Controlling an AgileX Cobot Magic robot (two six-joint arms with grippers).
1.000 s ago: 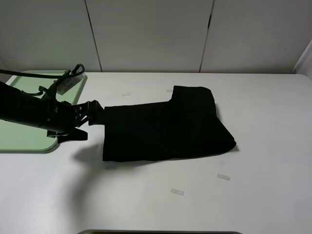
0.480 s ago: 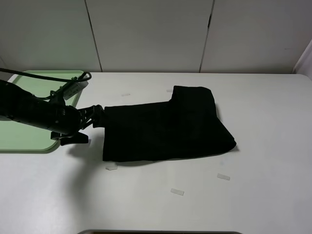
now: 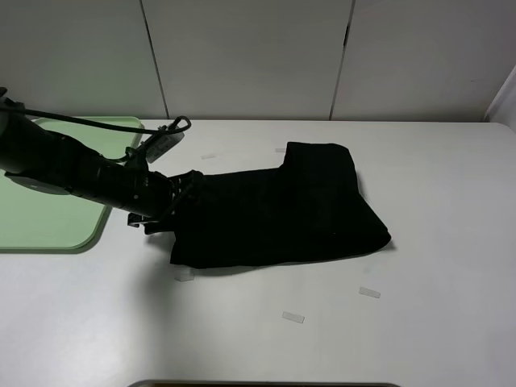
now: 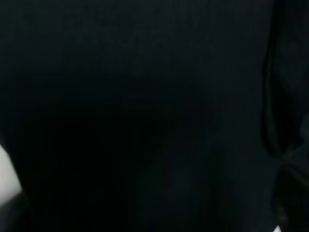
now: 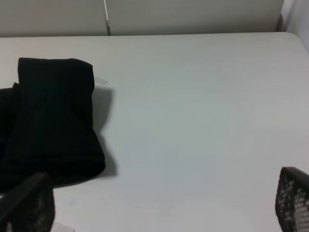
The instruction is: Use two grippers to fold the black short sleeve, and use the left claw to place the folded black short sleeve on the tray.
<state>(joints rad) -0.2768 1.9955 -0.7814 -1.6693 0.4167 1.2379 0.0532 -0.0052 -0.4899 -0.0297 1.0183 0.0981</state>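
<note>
White tabletop [image 3: 451, 266]: folded black short sleeve [image 3: 282, 205] lies mid-surface, apart from tray [image 3: 48, 230]. Left tool [image 3: 181, 196] at its left edge (pinching or not: cannot tell). Right tool [image 5: 159, 205] spread wide, empty.

We look down on a flat white tabletop [image 3: 339, 339] dotted with small pale strips of clear tape: one strip [image 3: 293, 318] toward the near edge, a second strip [image 3: 369, 293] to its right, a third strip [image 3: 185, 276] further left, and a fourth strip [image 3: 208, 156] near the back. Behind the table stands a wall of off-white flat panels [image 3: 242, 56], split by thin dark vertical seams [image 3: 153, 56].
</note>
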